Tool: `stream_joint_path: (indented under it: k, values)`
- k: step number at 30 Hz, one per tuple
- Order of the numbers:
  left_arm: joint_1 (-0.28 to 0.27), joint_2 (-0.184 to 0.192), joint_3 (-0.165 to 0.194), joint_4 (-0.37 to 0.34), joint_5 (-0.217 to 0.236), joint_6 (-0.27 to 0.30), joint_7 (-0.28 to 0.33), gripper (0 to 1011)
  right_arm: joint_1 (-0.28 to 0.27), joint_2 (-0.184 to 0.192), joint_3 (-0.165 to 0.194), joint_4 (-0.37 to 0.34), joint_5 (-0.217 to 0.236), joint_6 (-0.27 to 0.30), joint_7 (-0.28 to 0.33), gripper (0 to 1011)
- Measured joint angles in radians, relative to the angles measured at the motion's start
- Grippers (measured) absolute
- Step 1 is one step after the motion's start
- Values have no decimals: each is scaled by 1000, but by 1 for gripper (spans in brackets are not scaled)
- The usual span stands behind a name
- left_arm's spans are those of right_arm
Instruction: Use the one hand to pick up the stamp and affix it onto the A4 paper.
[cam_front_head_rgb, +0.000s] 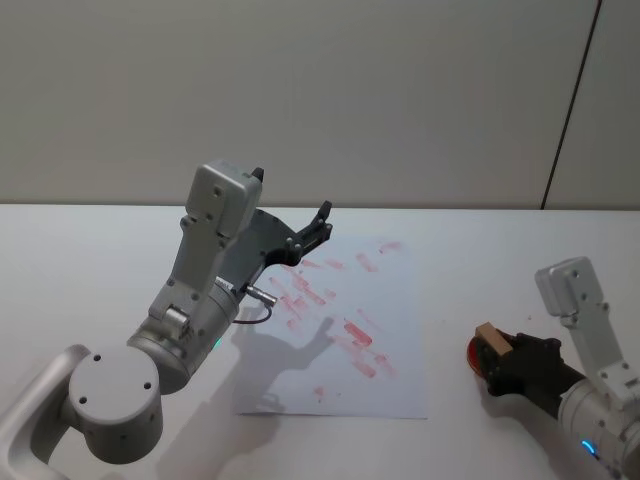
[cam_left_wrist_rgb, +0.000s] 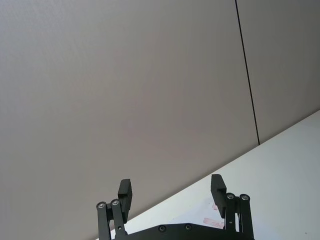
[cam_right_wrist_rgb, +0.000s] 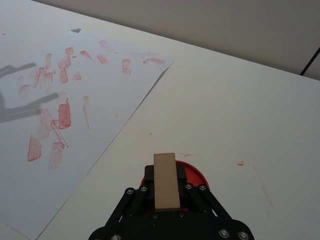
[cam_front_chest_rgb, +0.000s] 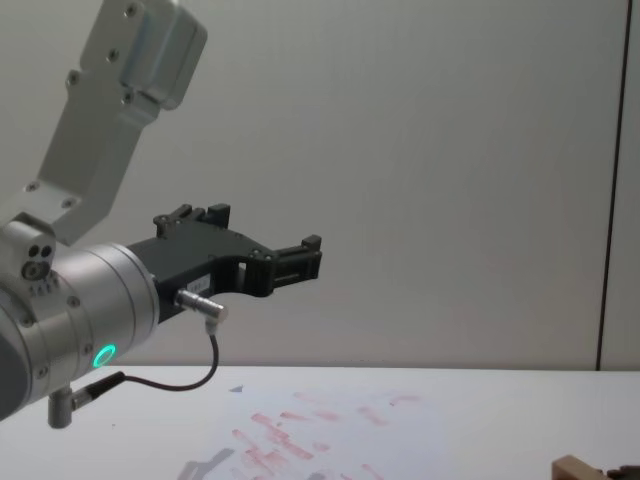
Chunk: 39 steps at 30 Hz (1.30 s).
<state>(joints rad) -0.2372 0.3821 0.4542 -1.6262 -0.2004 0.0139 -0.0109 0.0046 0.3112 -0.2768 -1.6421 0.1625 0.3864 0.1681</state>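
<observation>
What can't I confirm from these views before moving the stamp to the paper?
Underside of the stamp, and whether it touches the red ink pad: hidden by the right gripper shut on it, head and right wrist views.
Chest view: the stamp is cut off by the bottom edge.
Far-left part of the A4 paper: covered by the left arm, head view.
Lettering in the red marks: too small to read.

white table (cam_front_head_rgb: 90, 250), plain grey wall (cam_front_head_rgb: 300, 90) behind, dark vertical seam (cam_front_head_rgb: 572, 105).
</observation>
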Motion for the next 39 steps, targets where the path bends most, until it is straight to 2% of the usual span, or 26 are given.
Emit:
stream_joint_path:
  k: [9,18,29,35,39]
  values:
    - [0,0,0,0,0,0,0,1003,1,-1,0,0,-1,-5,0,219]
    - [0,0,0,0,0,0,0,1003,20,-14,2,-6,-2,-41,-4,220]
    - [0,0,0,0,0,0,0,1003,95,-70,-15,0,-6,-88,52,220]
    - [0,0,0,0,0,0,0,1003,136,-104,-34,29,-16,-88,100,220]
    - [0,0,0,0,0,0,0,1003,170,-134,-54,64,-33,-68,147,220]
